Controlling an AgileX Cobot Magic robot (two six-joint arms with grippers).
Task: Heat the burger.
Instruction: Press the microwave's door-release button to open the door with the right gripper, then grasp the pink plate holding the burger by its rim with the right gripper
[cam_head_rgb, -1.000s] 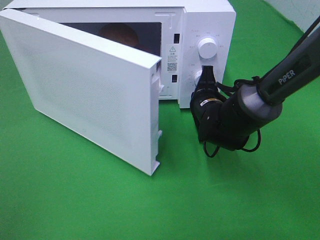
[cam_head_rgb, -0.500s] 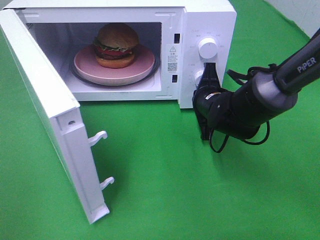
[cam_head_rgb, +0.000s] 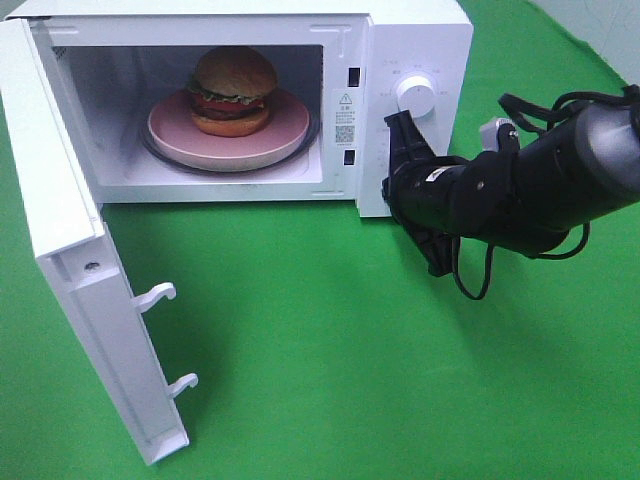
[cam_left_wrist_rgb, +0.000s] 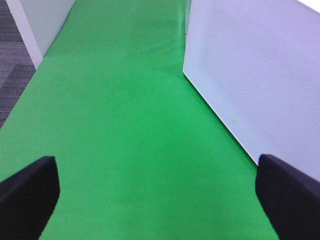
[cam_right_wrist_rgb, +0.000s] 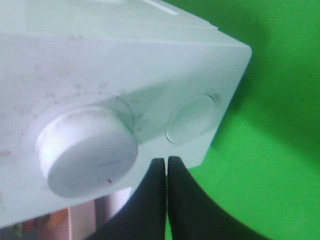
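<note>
Items I see from my station:

- Microwave (cam_head_rgb: 420, 30): white, on the green mat (cam_head_rgb: 320, 350). Its door (cam_head_rgb: 70, 250) is swung wide open to the left.
- Burger (cam_head_rgb: 234, 90): upright on a pink plate (cam_head_rgb: 285, 130), inside the microwave cavity.
- Right gripper (cam_head_rgb: 404, 128): fingers pressed together with nothing between them. The tips are at the control panel, just below the upper knob (cam_head_rgb: 414, 97). I cannot tell whether they touch the panel.
- Left gripper (cam_left_wrist_rgb: 157, 200): fingers spread wide and empty, low over the mat, with the door's outer face beside it.
</note>
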